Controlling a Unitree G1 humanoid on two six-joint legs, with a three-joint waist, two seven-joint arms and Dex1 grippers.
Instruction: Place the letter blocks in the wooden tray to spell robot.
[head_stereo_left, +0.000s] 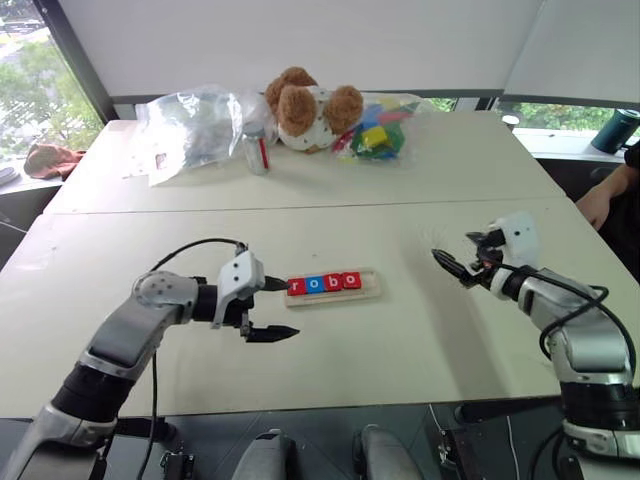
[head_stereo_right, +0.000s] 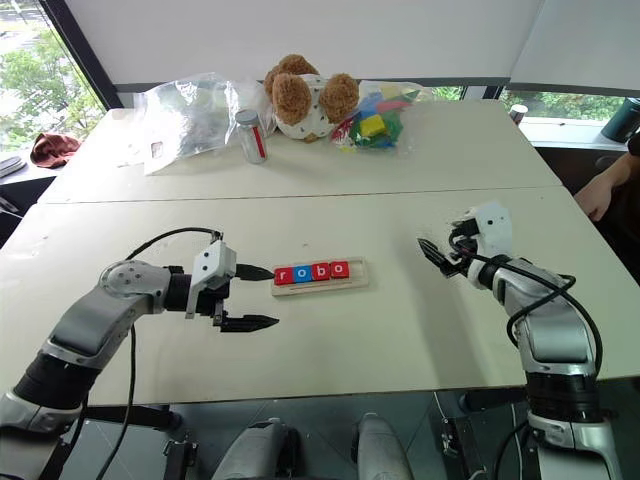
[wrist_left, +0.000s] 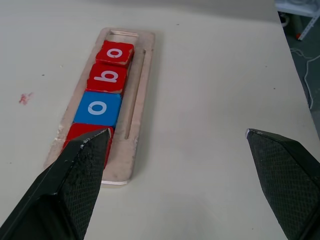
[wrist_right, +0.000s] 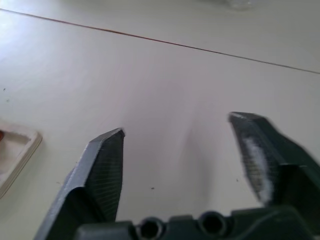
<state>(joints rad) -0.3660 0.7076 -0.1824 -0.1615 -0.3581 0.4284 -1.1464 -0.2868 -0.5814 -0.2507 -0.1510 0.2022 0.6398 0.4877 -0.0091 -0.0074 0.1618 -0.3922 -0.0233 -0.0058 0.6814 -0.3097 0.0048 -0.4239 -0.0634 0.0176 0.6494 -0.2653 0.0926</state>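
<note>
Left gripper (head_stereo_left: 281, 309) lower centre-left, jaws wide apart, empty, one tip at tray's left end. Wooden tray (head_stereo_left: 372, 292) frame centre: pale, narrow, four letter blocks (head_stereo_left: 323, 283) red-blue-red-red reading "robo", rightmost slot bare. Right gripper (head_stereo_left: 452, 261) centre-right, jaws apart, empty.

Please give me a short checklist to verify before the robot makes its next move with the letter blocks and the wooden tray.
1. Blocks in the wooden tray: four letter blocks sit in a row reading r, o, b, o. Ok.
2. Last slot: the tray end toward the robot's right is free. Ok.
3. Fifth block, the t: I find no loose block on the table. Not ok.
4. Left gripper: open, holding nothing, beside the tray's r end, one finger over that end in the wrist view. Ok.
5. Right gripper: open, holding nothing, above bare table to the tray's right. Ok.
6. The third block sits slightly askew. Cannot tell whether it needs straightening.
</note>
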